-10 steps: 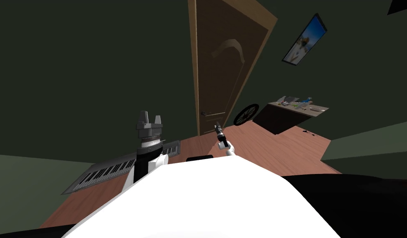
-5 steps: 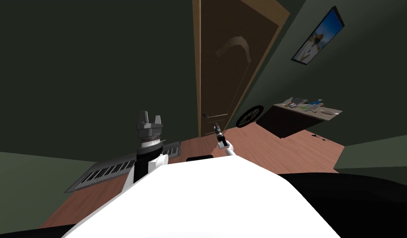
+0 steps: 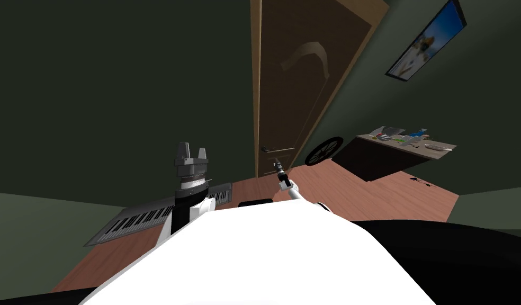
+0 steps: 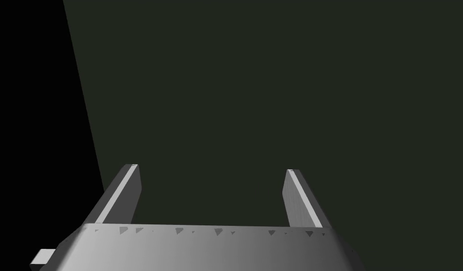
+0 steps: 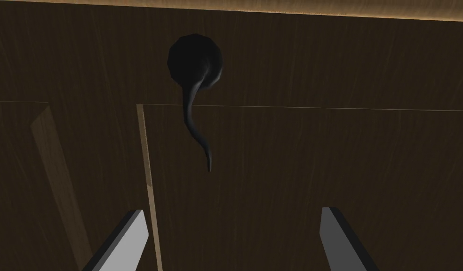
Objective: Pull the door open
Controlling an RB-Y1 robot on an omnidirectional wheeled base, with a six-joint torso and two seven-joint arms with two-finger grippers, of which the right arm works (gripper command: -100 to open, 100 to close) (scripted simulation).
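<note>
Door (image 3: 291, 106) judged rigid, prob. heavy on hinges. Grip pt: slim dark handle (image 5: 187, 101), likely slick. R pincer (image 5: 231, 212) stood wide, short of handle. L pincer (image 4: 211, 168) wide, idle.

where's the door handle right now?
Head view: the dark lever handle sits near the left edge of the brown door, just ahead of the open right gripper, which points at it without touching.
</note>
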